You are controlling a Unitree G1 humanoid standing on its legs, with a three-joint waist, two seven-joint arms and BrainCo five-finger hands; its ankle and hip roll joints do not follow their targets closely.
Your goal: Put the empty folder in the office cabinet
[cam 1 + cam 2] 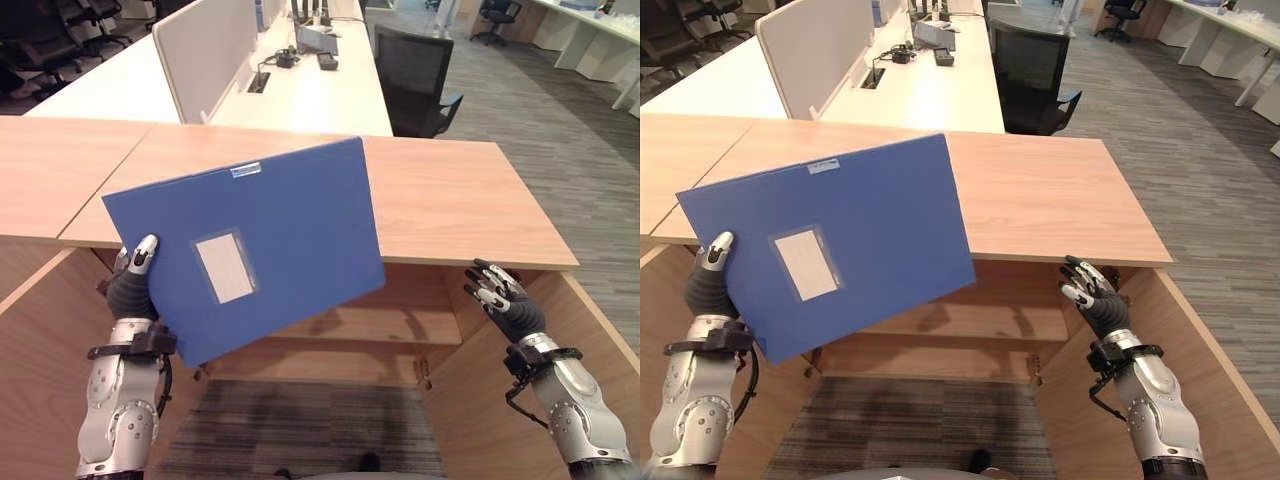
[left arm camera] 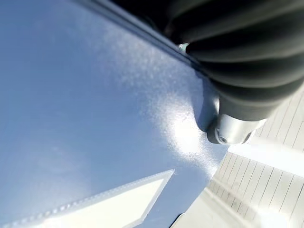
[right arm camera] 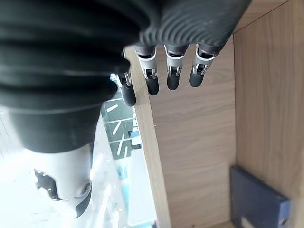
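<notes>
Office carpet [image 1: 300, 430] in grey stripes lies nearest, between the two open doors of the wooden cabinet [image 1: 450, 215]. Above it, the left hand [image 1: 133, 285] holds the blue folder [image 1: 250, 255] by its left edge, nearer the upper corner: the thumb lies on the front cover, and I cannot see the fingers behind, but the folder hangs in the air on this hand alone, so I judge it is pinched. The folder is tilted, with a clear label pocket [image 1: 225, 267] on its face, and it is in front of the cabinet opening, not yet inside.

The right hand [image 1: 505, 298] is free, with relaxed fingers [image 3: 172, 78], near the inner side of the right door [image 1: 490, 400] and touching nothing that I can see.

The step in hand seems to be the carrying of the folder towards the opening. The next move probably asks to lower the folder under the front edge of the cabinet top and to turn it so that it can slide onto the shelf [image 1: 370, 325].

Inside the cabinet, the shelf looks bare in the head views. The right wrist view shows another dark blue folder [image 3: 259, 202] low in one compartment.

Further away stand a white desk [image 1: 300, 90] with a divider panel [image 1: 205, 50] and a black chair [image 1: 415, 75].
</notes>
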